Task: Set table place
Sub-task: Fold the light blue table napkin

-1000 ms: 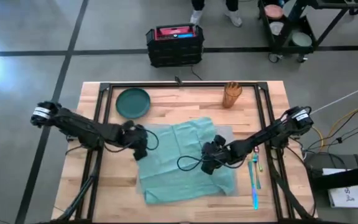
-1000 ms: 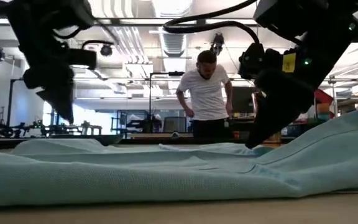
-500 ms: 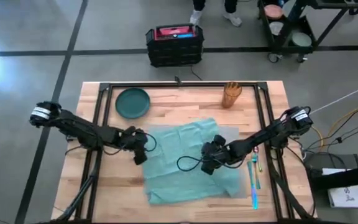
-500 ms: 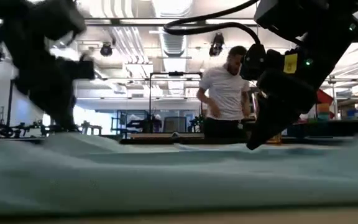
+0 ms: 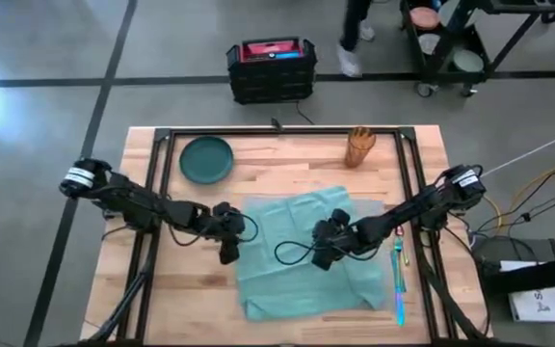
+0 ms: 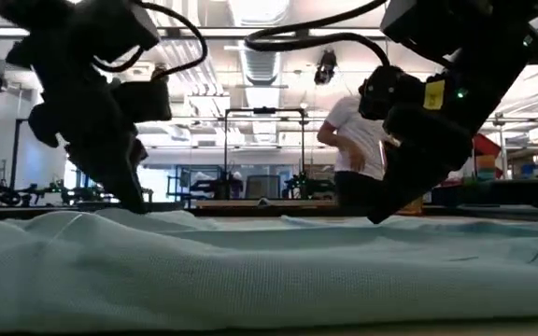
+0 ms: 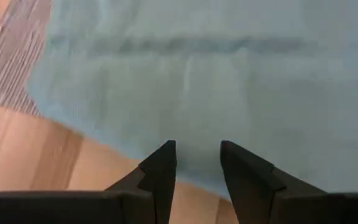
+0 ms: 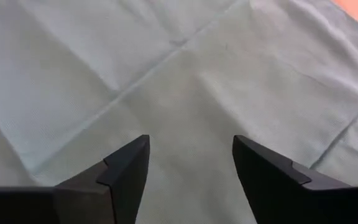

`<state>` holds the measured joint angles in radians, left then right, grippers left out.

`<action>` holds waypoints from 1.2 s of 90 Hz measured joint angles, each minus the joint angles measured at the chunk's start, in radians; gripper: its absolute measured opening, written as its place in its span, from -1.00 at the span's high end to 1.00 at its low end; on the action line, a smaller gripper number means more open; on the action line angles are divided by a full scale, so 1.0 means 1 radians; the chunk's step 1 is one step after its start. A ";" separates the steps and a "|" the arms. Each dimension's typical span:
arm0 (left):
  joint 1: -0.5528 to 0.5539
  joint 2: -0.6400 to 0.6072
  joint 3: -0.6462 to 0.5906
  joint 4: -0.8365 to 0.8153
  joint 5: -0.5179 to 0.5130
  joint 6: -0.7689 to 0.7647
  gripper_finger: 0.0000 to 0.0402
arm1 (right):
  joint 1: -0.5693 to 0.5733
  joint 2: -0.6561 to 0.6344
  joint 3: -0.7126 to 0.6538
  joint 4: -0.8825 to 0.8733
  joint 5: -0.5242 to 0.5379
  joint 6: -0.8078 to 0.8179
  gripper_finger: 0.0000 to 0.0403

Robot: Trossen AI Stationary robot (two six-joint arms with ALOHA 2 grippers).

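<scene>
A teal cloth napkin (image 5: 306, 253) lies spread on the table (image 5: 287, 169), with low folds near its left edge (image 6: 110, 229). It covers most of the grey placemat, and only parts of the placemat (image 5: 362, 204) show at the far left and far right. My left gripper (image 5: 229, 253) stands at the cloth's left edge (image 7: 104, 134), fingers slightly open. My right gripper (image 5: 321, 256) stands wide open just over the cloth's middle (image 8: 191, 124). Whether it touches the cloth, I cannot tell. My left gripper sets its two fingertips (image 7: 166, 152) down on the teal cloth just inside its left edge (image 7: 185, 140), slanting down from the table's left side. Nothing is pinched between them. The cloth lies on the table, rumpled beside the fingers.
A dark green plate (image 5: 206, 159) sits at the far left and a wooden cup (image 5: 359, 146) at the far right. Cutlery (image 5: 396, 280) lies right of the cloth. The black rail frame (image 5: 162, 173) borders the work area. A person (image 6: 358, 159) walks behind the table.
My left gripper has gone toward the table's right and near edges. The teal cloth has slid with it toward the right edge and the placemat has slid along with the cloth. Its raised right part has settled flat. The person behind has walked rightward.
</scene>
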<state>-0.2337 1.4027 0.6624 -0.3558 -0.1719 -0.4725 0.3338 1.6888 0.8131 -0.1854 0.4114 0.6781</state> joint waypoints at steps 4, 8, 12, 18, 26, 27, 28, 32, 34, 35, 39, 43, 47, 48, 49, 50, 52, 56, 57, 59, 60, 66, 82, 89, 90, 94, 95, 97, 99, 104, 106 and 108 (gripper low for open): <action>-0.002 -0.016 0.030 -0.072 -0.010 -0.004 0.43 | 0.000 0.000 0.000 0.002 0.000 -0.001 -0.06; -0.010 -0.037 0.055 -0.125 -0.041 -0.011 0.43 | 0.000 0.002 0.000 0.000 0.000 -0.003 -0.06; -0.019 -0.059 0.067 -0.184 -0.085 -0.016 0.43 | 0.000 0.002 0.000 -0.002 0.000 -0.003 -0.06; -0.036 -0.082 0.063 -0.245 -0.152 -0.016 0.43 | 0.000 0.002 0.000 0.001 0.000 -0.003 -0.06; -0.040 -0.102 0.008 -0.242 -0.181 -0.016 0.43 | 0.000 0.002 0.000 0.002 0.000 -0.002 -0.08; -0.040 -0.102 -0.001 -0.237 -0.181 -0.016 0.43 | 0.000 0.003 0.000 0.002 0.000 -0.003 -0.08; -0.040 -0.102 -0.011 -0.229 -0.181 -0.016 0.43 | 0.000 0.003 0.000 0.002 0.000 -0.006 -0.08; -0.040 -0.097 -0.054 -0.174 -0.180 -0.016 0.43 | 0.000 0.003 0.000 0.002 0.000 -0.008 -0.09; -0.040 -0.094 -0.075 -0.141 -0.178 -0.016 0.43 | 0.000 0.003 0.000 0.003 0.000 -0.009 -0.10; -0.040 -0.092 -0.084 -0.124 -0.178 -0.016 0.43 | 0.000 0.003 0.000 0.003 0.000 -0.009 -0.10; -0.040 -0.085 -0.121 -0.036 -0.172 -0.014 0.43 | 0.000 0.003 0.000 0.005 0.000 -0.015 -0.11; -0.040 -0.078 -0.149 0.069 -0.161 -0.004 0.43 | 0.000 0.003 0.000 0.006 0.001 -0.025 -0.11; -0.040 -0.070 -0.173 0.170 -0.153 0.013 0.43 | 0.000 0.003 0.000 0.011 0.001 -0.035 -0.12; -0.040 -0.068 -0.179 0.194 -0.150 0.017 0.43 | 0.000 0.003 0.000 0.012 0.002 -0.035 -0.12; -0.040 -0.065 -0.185 0.217 -0.146 0.022 0.43 | 0.000 0.003 0.000 0.013 0.004 -0.036 -0.11; -0.040 -0.062 -0.190 0.239 -0.142 0.027 0.43 | 0.000 0.003 0.000 0.014 0.005 -0.036 -0.11; -0.039 -0.055 -0.198 0.282 -0.133 0.037 0.43 | 0.000 0.003 0.000 0.015 0.007 -0.036 -0.11; -0.037 -0.037 -0.211 0.366 -0.123 0.052 0.43 | 0.000 0.004 0.000 0.016 0.008 -0.039 -0.10; -0.037 -0.033 -0.214 0.384 -0.122 0.055 0.43 | 0.000 0.004 0.000 0.018 0.008 -0.040 -0.10; -0.037 -0.026 -0.218 0.419 -0.118 0.063 0.43 | 0.000 0.004 0.000 0.022 0.008 -0.042 -0.09; -0.037 -0.022 -0.219 0.434 -0.114 0.067 0.43 | 0.000 0.004 0.000 0.025 0.008 -0.043 -0.09; -0.036 0.003 -0.218 0.533 -0.090 0.090 0.43 | 0.000 0.004 0.000 0.040 0.009 -0.048 -0.07; -0.037 0.094 -0.168 0.680 -0.055 0.111 0.43 | 0.000 0.004 0.000 0.059 0.010 -0.051 -0.05; -0.037 0.169 -0.126 0.732 -0.013 0.118 0.43 | 0.000 0.004 0.000 0.063 0.012 -0.062 -0.06; -0.037 0.181 -0.119 0.745 -0.005 0.119 0.43 | 0.000 0.004 0.000 0.063 0.012 -0.065 -0.06; -0.037 0.231 -0.091 0.791 0.021 0.120 0.43 | 0.000 0.004 0.000 0.060 0.012 -0.073 -0.07; -0.037 0.243 -0.084 0.800 0.029 0.120 0.43 | 0.000 0.004 0.000 0.060 0.012 -0.075 -0.08; -0.039 0.268 -0.068 0.817 0.043 0.119 0.43 | 0.000 0.004 0.000 0.061 0.012 -0.081 -0.08; -0.039 0.294 -0.048 0.832 0.061 0.119 0.43 | 0.000 0.004 0.000 0.062 0.012 -0.089 -0.09; -0.042 0.355 0.010 0.832 0.117 0.118 0.43 | 0.000 0.004 0.000 0.063 0.012 -0.095 -0.11; -0.042 0.372 0.034 0.805 0.138 0.122 0.43 | 0.000 0.004 0.000 0.062 0.012 -0.095 -0.11; -0.042 0.383 0.058 0.760 0.160 0.124 0.43 | 0.000 0.004 0.000 0.063 0.012 -0.094 -0.12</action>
<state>-0.2760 1.7861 0.7205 0.4046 -0.0115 -0.3488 0.3336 1.6924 0.8131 -0.1229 0.4232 0.5836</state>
